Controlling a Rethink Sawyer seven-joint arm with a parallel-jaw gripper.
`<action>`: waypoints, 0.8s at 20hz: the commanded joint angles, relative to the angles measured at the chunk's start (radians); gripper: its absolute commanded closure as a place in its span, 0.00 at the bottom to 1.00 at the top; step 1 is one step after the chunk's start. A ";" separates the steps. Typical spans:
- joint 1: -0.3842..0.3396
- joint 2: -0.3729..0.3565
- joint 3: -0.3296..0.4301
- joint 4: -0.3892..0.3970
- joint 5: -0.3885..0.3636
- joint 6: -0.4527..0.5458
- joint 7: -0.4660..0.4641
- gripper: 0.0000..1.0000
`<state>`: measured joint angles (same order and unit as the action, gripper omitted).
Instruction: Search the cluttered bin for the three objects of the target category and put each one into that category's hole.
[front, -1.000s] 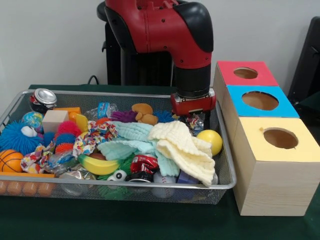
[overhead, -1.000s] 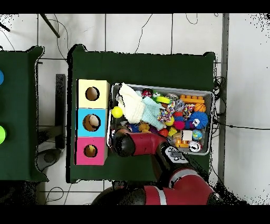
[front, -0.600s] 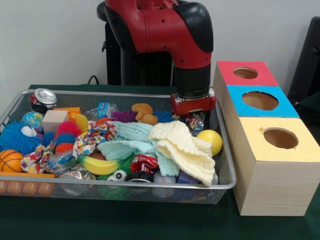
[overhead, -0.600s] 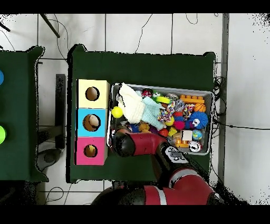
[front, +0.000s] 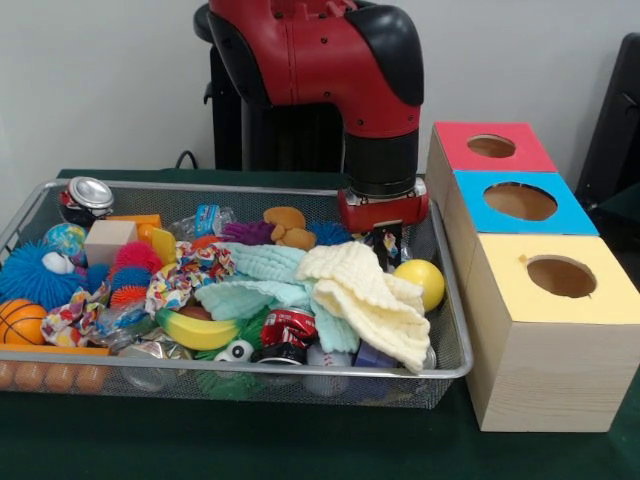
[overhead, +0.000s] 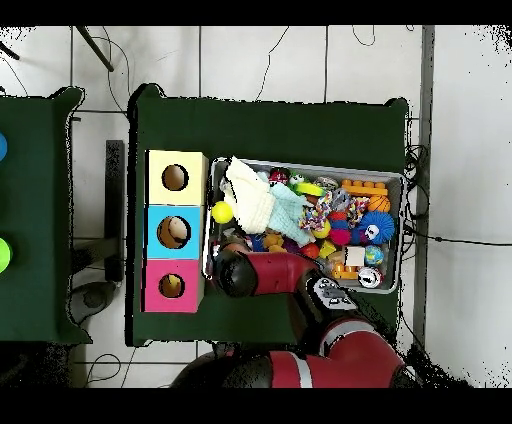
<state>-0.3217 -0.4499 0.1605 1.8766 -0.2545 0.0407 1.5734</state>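
Observation:
My gripper (front: 387, 243) hangs from the red wrist (front: 383, 208) at the back right corner of the wire bin (front: 452, 330), low among the clutter. A shiny crinkled packet (front: 380, 240) sits right at its tip; whether it is held is hidden. In the overhead view the arm (overhead: 262, 272) covers the gripper. Beside the bin stand three boxes, each with a round hole on top: red (front: 460, 150), blue (front: 475, 205) and yellow (front: 500, 285). A yellow ball (front: 421, 281) lies just in front of the gripper.
A yellow cloth (front: 365, 295) and a mint cloth (front: 255, 275) cover the bin's middle. Around them lie a banana (front: 195, 333), a red can (front: 288, 330), a silver-topped can (front: 87, 197), a wooden block (front: 108, 241), spiky balls (front: 28, 275) and a small basketball (front: 20, 322).
The wrist has shifted slightly left, so a dark part of the gripper now shows beneath it at the packet.

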 joint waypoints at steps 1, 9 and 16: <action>0.022 0.058 0.022 -0.015 0.024 0.014 0.163 1.00; 0.026 -0.130 0.039 0.050 0.062 0.177 0.148 1.00; -0.022 -0.232 0.077 -0.022 0.062 0.401 0.034 1.00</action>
<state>-0.3037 -0.5822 0.1619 1.9046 -0.2472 0.2181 1.5734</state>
